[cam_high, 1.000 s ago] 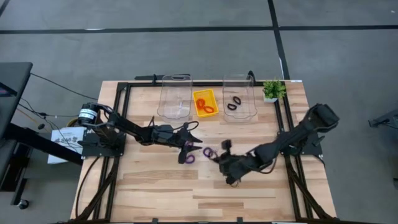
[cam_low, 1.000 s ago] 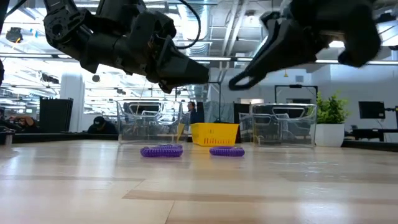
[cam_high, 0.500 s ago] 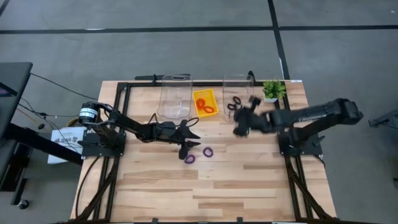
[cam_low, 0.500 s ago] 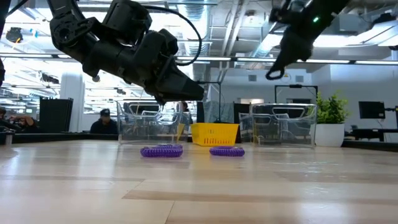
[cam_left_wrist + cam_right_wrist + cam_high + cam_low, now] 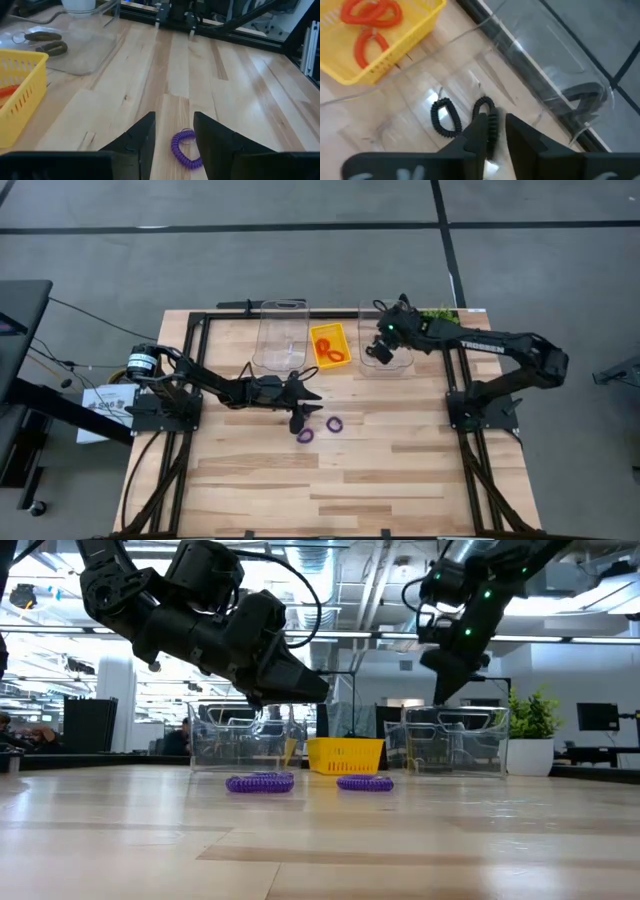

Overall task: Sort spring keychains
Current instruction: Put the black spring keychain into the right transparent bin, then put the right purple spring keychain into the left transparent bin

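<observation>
Three purple spring keychains (image 5: pixel 306 435) (image 5: pixel 334 423) lie flat on the wooden table. My left gripper (image 5: pixel 300 418) hovers open above one of them; in its wrist view that purple keychain (image 5: pixel 184 149) shows between the fingers, untouched. My right gripper (image 5: pixel 380 350) is over the right clear bin (image 5: pixel 400 330), slightly open. Black keychains (image 5: pixel 445 117) lie on the bin floor. Orange-red keychains (image 5: pixel 329 346) lie in the yellow tray (image 5: pixel 327 331). My right gripper holds nothing between its two fingers (image 5: pixel 479 130), coming from above and pointing down into the right bin.
A left clear bin (image 5: pixel 280 335) stands beside the yellow tray at the far edge. A small potted plant (image 5: pixel 437 323) sits at the far right corner. Black frame rails (image 5: pixel 195 380) run along the table's sides. The near half of the table is bare wood.
My right gripper has risen from low over the table's middle, beside the purple keychains, and swung toward the far edge until it stands over the right clear bin. The three purple keychains have stayed where they were.
</observation>
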Tool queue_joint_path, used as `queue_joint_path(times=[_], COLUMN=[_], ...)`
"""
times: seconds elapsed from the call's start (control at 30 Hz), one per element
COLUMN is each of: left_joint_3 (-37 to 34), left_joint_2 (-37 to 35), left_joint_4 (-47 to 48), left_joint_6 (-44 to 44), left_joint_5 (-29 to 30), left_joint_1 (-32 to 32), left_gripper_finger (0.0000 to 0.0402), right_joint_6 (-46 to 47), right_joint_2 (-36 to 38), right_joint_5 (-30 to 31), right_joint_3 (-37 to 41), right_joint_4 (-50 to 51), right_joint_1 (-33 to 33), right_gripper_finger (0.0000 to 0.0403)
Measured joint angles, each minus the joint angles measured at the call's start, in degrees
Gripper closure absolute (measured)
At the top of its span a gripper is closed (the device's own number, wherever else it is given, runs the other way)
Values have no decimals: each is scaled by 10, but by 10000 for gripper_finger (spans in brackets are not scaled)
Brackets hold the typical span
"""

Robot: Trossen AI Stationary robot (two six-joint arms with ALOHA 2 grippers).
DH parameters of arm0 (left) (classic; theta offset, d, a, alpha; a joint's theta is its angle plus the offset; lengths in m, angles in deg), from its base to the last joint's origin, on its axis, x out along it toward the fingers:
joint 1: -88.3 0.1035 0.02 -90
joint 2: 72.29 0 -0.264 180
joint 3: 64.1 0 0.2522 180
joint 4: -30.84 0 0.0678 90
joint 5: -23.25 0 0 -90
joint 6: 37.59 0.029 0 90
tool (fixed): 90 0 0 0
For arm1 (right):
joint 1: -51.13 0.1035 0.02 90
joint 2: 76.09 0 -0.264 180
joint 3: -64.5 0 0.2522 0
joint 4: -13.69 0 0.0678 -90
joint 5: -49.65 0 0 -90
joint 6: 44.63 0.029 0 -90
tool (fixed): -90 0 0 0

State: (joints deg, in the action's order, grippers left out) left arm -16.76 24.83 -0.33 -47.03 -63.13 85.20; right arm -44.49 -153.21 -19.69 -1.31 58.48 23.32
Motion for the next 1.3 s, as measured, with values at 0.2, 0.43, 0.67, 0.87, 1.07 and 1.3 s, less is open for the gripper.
queue_joint_path(times=[0.2, 0.43, 0.67, 0.87, 1.07, 1.3], left_joint_3=[0, 0, 0, 12, 68, 141], left_joint_2=[0, 0, 0, 1, 58, 144], left_joint_4=[0, -6, -13, -15, -17, 29], left_joint_6=[0, 11, 30, 32, 67, 82], left_joint_5=[2, 45, 5, -8, -9, -9], left_joint_1=[0, 3, 3, -3, -27, -16], left_gripper_finger=[271, 271, 271, 271, 271, 271], right_joint_6=[-2, -5, -31, -31, -5, 14], right_joint_2=[-41, -13, 82, 155, 198, 205], right_joint_5=[0, 2, 0, 0, 3, 34], right_joint_3=[-1, -1, -1, -1, -1, -1], right_joint_4=[-11, -29, -49, -41, -15, 2], right_joint_1=[5, 34, 122, 221, 308, 399], right_gripper_finger=[286, 257, 273, 280, 280, 284])
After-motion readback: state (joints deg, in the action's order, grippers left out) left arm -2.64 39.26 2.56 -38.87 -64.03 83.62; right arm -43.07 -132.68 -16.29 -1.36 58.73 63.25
